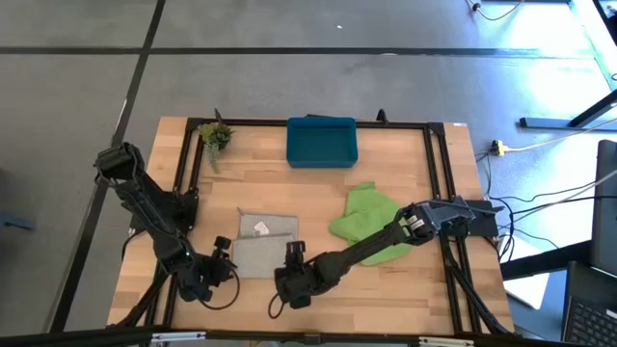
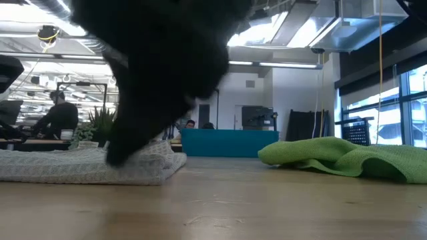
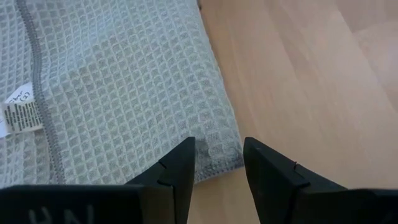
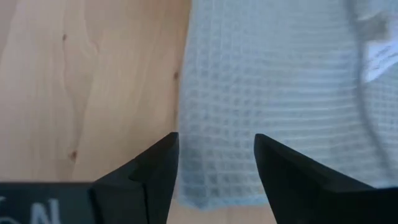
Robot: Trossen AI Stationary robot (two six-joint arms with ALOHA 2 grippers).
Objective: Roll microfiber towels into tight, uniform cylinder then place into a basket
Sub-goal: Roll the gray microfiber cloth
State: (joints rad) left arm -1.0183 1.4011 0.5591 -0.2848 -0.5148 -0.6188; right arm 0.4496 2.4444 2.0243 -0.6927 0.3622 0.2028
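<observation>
1. The left gripper [image 3: 217,165] sits with its fingers parted at one near corner of the flat light grey waffle-weave microfiber towel [image 1: 262,243]; the right gripper [image 4: 214,165], likewise parted, is at the other near corner.
2. A crumpled lime green microfiber towel [image 1: 371,220] lies beside the grey one, under the right arm.
3. The teal-blue rectangular plastic basket [image 1: 322,142] stands at the far edge, a small green plant sprig [image 1: 215,136] near it.
4. In the low view a dark blurred arm hides a small part of the grey towel.
</observation>
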